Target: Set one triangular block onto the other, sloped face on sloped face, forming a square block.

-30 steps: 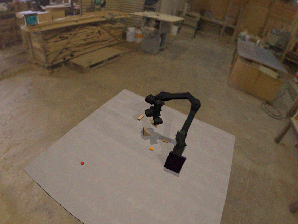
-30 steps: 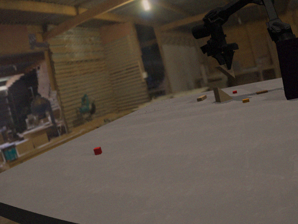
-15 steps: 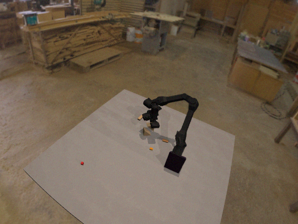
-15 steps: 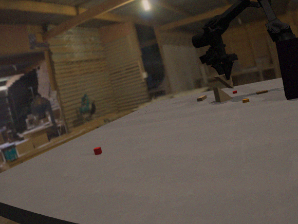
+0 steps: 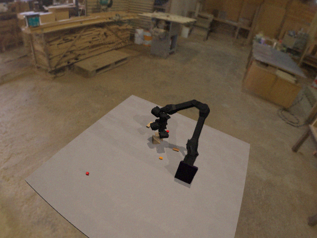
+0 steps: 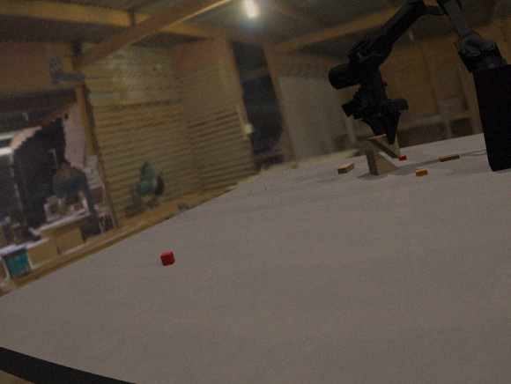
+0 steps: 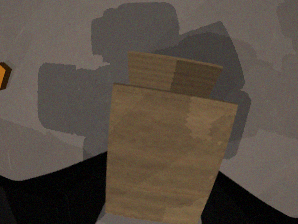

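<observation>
The lower triangular block (image 5: pixel 156 140) (image 6: pixel 380 165) (image 7: pixel 150 70) stands on the table, its slope facing up. My gripper (image 6: pixel 388 137) (image 7: pixel 159 165) is shut on the other triangular block (image 6: pixel 391 147) (image 7: pixel 165 145), holding it flat side up and sloped face down. In the exterior view the held block is just above the lower one, slopes roughly parallel, with a narrow gap showing between them. In the wrist view the held block covers the near part of the lower block, whose far part sticks out beyond it. Whether their ends line up is hidden.
A light wooden piece (image 5: pixel 149 125) (image 6: pixel 346 168) and a red cube (image 5: pixel 167 131) (image 6: pixel 403 158) lie near the blocks. An orange block (image 5: pixel 160 158) (image 6: pixel 421 172) (image 7: pixel 4 76) and a brown strip (image 5: pixel 176 149) (image 6: pixel 449 158) lie toward the arm's base. Another red cube (image 5: pixel 87 173) (image 6: pixel 167 258) lies far off.
</observation>
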`<state>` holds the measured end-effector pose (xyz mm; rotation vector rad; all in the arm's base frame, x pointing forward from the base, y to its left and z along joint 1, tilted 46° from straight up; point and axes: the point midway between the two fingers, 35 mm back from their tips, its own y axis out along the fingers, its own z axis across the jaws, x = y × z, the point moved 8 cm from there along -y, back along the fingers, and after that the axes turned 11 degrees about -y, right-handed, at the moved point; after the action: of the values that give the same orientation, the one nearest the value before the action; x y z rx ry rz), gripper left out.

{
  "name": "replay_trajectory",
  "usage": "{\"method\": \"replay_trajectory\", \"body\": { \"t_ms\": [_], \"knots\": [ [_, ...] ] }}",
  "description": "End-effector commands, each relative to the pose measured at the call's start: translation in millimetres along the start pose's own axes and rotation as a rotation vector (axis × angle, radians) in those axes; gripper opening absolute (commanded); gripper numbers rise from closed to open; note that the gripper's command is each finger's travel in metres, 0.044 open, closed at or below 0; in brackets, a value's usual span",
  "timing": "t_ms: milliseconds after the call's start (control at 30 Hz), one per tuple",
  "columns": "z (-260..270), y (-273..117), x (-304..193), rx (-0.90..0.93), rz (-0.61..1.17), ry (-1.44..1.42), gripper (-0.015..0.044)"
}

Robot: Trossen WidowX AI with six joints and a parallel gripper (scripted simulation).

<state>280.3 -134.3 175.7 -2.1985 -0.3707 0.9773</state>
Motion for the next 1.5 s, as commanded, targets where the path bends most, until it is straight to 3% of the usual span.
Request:
{"method": "replay_trajectory", "body": {
  "t_ms": [0,1467],
  "knots": [
    [0.5,0.4,-0.2,-0.001,0.003,-0.005,0.0],
    [-0.7,21.8,9.4,-0.001,0.006,-0.007,0.0]
  ]
}}
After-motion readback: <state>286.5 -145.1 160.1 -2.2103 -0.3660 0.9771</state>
